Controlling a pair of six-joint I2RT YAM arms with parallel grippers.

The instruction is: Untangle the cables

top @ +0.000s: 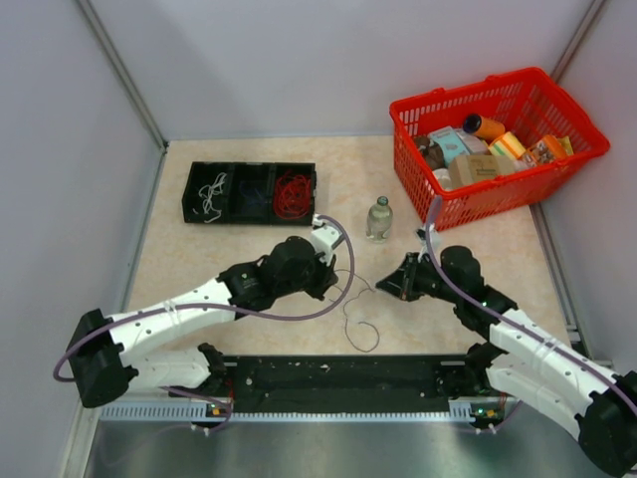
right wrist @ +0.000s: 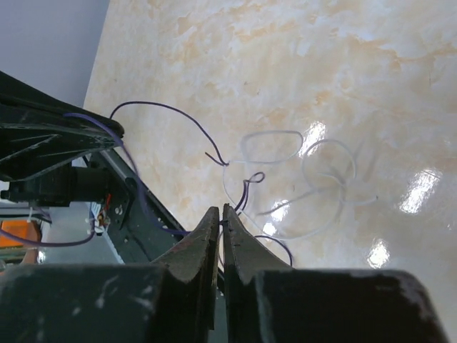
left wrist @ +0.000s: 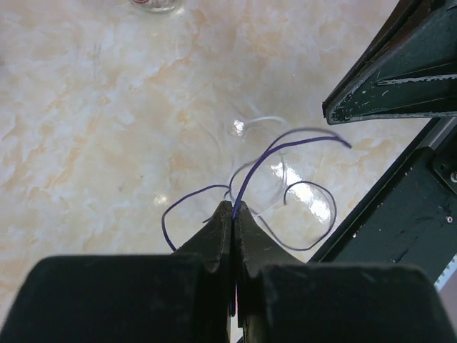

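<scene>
If you pull the arms apart too fast, the dark wire (left wrist: 285,145) could slip free or drag the pale wire (right wrist: 273,132) tangled with it. At mid-table the left gripper (left wrist: 233,209) pinches it tight. The right gripper (right wrist: 221,214), almost closed, seemingly grips the same wire
</scene>
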